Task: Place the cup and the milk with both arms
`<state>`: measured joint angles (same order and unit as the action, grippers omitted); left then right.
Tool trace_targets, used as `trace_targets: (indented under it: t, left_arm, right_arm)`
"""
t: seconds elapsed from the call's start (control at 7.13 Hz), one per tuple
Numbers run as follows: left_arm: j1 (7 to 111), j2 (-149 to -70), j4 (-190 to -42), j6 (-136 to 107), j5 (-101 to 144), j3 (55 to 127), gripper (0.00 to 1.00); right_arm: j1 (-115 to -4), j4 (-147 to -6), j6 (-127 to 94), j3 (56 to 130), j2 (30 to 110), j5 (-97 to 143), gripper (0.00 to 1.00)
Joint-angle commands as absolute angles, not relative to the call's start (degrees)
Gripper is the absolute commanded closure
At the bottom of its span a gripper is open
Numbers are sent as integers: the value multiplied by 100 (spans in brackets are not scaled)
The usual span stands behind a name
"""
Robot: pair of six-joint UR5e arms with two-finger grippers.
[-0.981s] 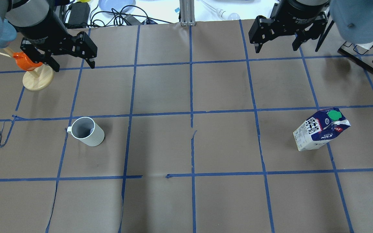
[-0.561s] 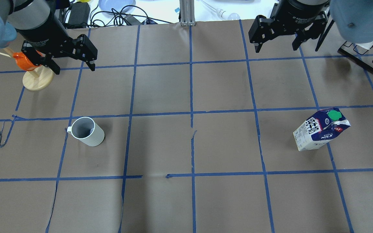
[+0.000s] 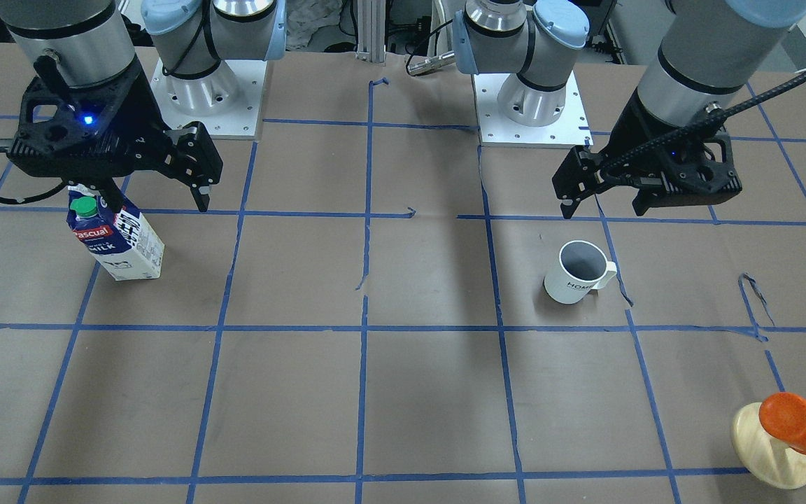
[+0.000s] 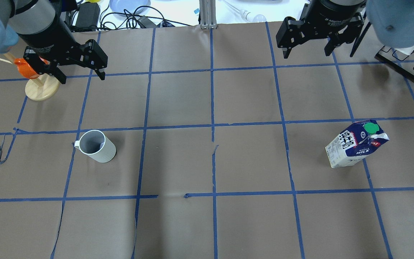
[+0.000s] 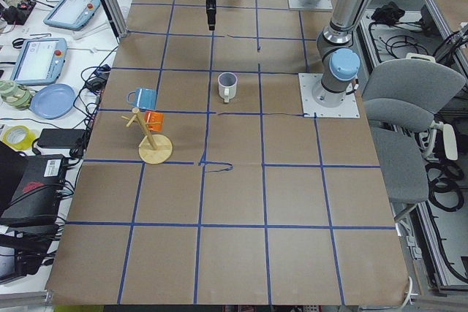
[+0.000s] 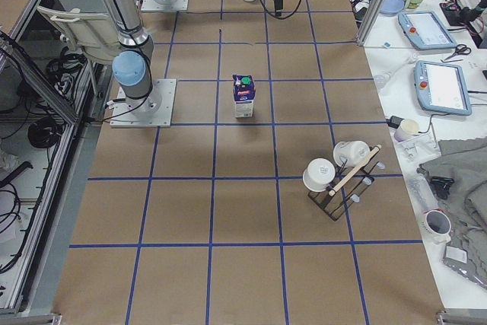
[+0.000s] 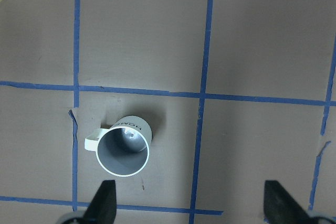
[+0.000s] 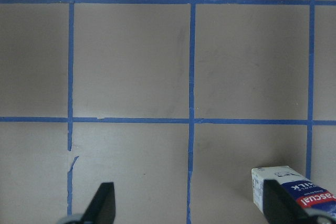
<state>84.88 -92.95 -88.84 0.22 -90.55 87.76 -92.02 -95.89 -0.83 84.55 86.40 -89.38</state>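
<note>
The cup (image 4: 95,145) is a white mug with a grey inside, upright on the left of the table. It also shows in the front view (image 3: 574,273) and the left wrist view (image 7: 123,148). The milk (image 4: 354,144) stands upright on the right, with a green cap and a blue and white body. It also shows in the front view (image 3: 116,238) and at the lower right corner of the right wrist view (image 8: 294,192). My left gripper (image 4: 83,76) is open and empty, high above the table, beyond the cup. My right gripper (image 4: 306,54) is open and empty, high and beyond the milk.
An orange cup on a wooden stand (image 4: 38,84) stands at the far left, partly hidden by my left gripper in the top view. A black rack with white cups (image 4: 408,61) is at the far right. Both arm bases (image 3: 207,91) are bolted at the robot's edge. Cables and a plate lie past the far edge.
My left gripper has shifted a little and turned slightly. The right gripper, the cup and the milk have not moved.
</note>
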Motion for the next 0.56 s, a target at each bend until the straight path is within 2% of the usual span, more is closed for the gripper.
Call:
trace_targets:
  t: [0.0,0.42]
  left_arm:
    - [8211,-9307,-8816,-131,-9706,8955,0]
    - [7806,-9456,-8763,-141,-9835,9385,0]
  right_arm:
    - [-9202,-9589,-79,8455,8640,-8930,0]
    - [-9202,-9580,-88,8455,8648,-8938,0]
